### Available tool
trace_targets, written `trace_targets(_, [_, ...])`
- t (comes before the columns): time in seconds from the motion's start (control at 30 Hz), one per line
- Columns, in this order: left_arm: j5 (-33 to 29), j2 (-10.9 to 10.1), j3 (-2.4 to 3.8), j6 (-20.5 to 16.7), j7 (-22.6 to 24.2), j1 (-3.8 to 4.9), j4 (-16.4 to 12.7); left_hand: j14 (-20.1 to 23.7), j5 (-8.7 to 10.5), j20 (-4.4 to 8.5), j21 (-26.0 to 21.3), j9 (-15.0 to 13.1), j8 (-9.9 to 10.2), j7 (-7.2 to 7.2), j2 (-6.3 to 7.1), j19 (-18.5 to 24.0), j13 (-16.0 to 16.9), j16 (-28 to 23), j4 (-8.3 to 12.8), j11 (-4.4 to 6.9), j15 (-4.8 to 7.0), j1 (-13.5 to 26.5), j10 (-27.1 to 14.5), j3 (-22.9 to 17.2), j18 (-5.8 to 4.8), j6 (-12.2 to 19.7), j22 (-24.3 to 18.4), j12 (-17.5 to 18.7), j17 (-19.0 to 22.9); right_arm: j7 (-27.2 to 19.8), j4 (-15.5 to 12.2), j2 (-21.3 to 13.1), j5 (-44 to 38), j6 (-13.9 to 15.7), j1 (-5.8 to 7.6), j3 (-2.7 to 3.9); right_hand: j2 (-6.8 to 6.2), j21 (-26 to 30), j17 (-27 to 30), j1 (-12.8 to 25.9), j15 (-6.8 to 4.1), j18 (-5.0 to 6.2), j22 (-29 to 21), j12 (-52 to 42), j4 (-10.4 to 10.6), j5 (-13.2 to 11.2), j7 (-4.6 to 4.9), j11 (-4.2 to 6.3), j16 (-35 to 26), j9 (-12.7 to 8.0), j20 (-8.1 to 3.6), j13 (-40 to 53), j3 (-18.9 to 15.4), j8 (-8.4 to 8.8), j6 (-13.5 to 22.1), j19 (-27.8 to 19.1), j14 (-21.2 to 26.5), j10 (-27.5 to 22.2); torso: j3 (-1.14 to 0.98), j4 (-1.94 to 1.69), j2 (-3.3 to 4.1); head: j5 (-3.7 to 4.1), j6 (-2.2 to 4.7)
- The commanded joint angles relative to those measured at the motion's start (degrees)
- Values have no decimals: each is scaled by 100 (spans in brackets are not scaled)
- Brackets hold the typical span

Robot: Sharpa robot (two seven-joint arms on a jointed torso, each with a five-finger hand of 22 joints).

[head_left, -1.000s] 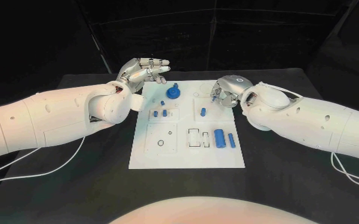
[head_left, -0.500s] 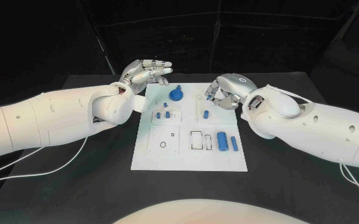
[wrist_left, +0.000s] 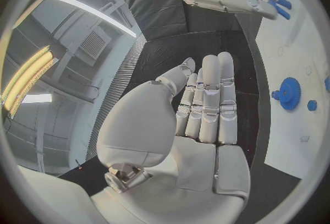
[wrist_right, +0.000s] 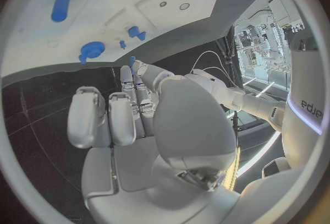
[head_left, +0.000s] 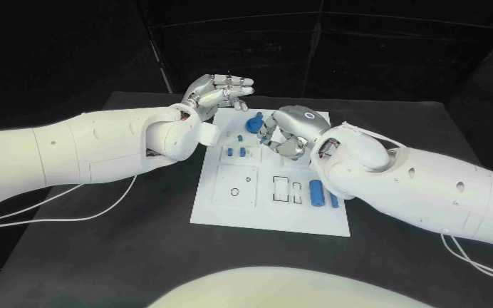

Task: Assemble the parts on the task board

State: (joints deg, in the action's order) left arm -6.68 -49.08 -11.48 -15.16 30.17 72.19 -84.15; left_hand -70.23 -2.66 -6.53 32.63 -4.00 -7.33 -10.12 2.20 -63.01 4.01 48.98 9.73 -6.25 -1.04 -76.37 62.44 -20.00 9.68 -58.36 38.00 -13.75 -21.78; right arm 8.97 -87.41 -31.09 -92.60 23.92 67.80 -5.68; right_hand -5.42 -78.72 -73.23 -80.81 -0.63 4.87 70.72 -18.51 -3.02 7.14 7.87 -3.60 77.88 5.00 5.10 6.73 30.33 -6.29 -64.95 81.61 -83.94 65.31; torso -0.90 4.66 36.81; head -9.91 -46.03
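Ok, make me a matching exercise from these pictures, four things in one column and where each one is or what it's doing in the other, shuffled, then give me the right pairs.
Things:
1. blue gear
2. large blue cylinder
3. left hand
4. right hand

Places or states:
A. lies near the task board's right edge, close to the right arm
B. raised off the board's far left corner, fingers apart, holding nothing
C. stands at the far end of the board
D. fingers bent down over the board, next to the gear

Pairs: 1-C, 2-A, 3-B, 4-D
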Motion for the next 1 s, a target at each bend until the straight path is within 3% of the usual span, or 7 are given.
trace_targets(0.03, [-62,24,6,-12,169,12,11,28,-8,-5,-32,9,-34,-23,-28,27,-9,-19,7,4,5,-22,-53,41,73,-12,-5,-14,10,-164,117,169,-56,-261,-117,-70,11,-27,-5,30,-43,-84,-2,36,-25,9,4,-1,9,3,-2,4,8,-10,-47,45,-299,47,-4,3,7,-100,-37])
trace_targets(0.1, [-65,34,7,-25,175,13,17,28,-8,-5,-32,9,-34,-23,-28,27,-9,-19,7,4,5,-22,-53,41,73,-12,-5,-14,10,-201,174,251,-56,-329,-175,-126,11,-25,-2,32,-43,-83,-4,38,-26,14,6,-3,8,3,-3,4,8,-8,-45,44,-298,46,-14,10,7,-156,-74])
trace_targets(0.3, [-113,63,7,-43,185,15,34,28,-8,-5,-32,9,-34,-23,-28,27,-9,-19,7,4,5,-22,-53,41,73,-12,-5,-14,10,-320,334,468,-56,-504,-367,-223,12,-27,-9,40,-41,-84,-1,49,-40,47,11,-7,15,0,-4,4,9,3,-35,43,-300,40,-8,22,5,-225,-137])
trace_targets(0.4, [-123,79,7,-44,187,15,45,26,-8,-6,-35,10,-33,-24,-27,26,-9,-22,7,3,4,-22,-57,46,72,-9,-7,-14,12,-343,374,525,-57,-591,-414,-237,12,-27,-9,41,-41,-84,-1,50,-43,52,12,-8,16,0,-4,4,9,4,-34,43,-301,39,-16,21,5,-261,-170])
trace_targets(1.0, [-133,114,7,33,162,16,68,27,-7,-8,-43,10,-32,-24,-23,28,-12,-30,5,-1,1,-19,-71,59,71,-5,-13,-11,17,-374,490,632,-113,-788,-497,-256,9,-33,-14,48,-39,-86,8,56,-52,72,16,-11,20,-2,-5,4,6,10,-28,45,-302,35,-13,19,-1,-324,-266])
